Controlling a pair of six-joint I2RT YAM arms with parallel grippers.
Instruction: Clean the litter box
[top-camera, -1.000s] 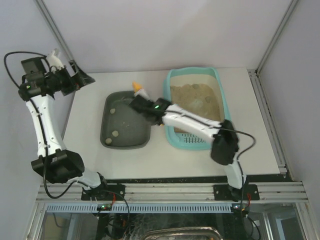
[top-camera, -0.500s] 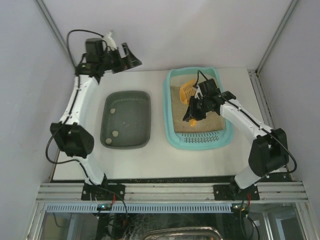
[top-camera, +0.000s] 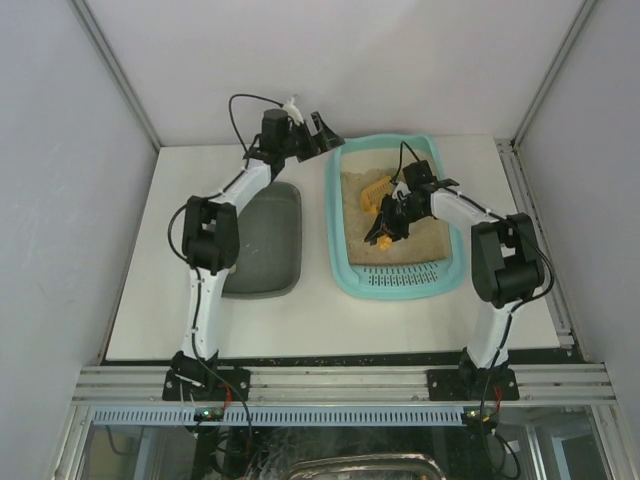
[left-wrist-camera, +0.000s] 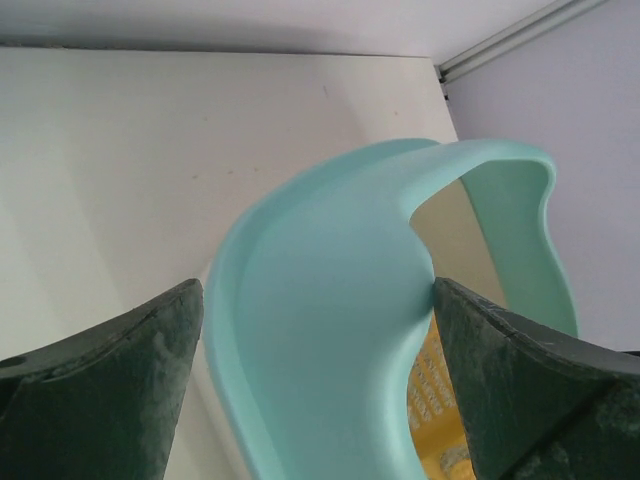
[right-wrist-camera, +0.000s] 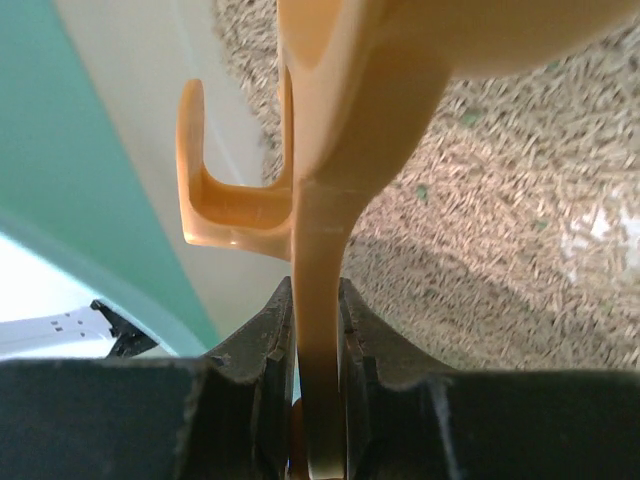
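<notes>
The litter box is a light-turquoise tray holding beige litter, its slotted rim at the near end. An orange slotted scoop rests on the litter, and my right gripper is shut on its handle. In the right wrist view that gripper pinches the thin handle over the litter. My left gripper stands open at the box's far-left corner. In the left wrist view the corner rim lies between the spread fingers of the left gripper, apart from both.
A dark grey-green tray lies left of the litter box, partly hidden under my left arm. Enclosure walls stand close behind and beside the table. A bit of the orange scoop shows past the rim in the left wrist view.
My left arm has swung from the far left across to the litter box's far-left corner. My right arm has carried the scoop from over the dark tray into the litter box.
</notes>
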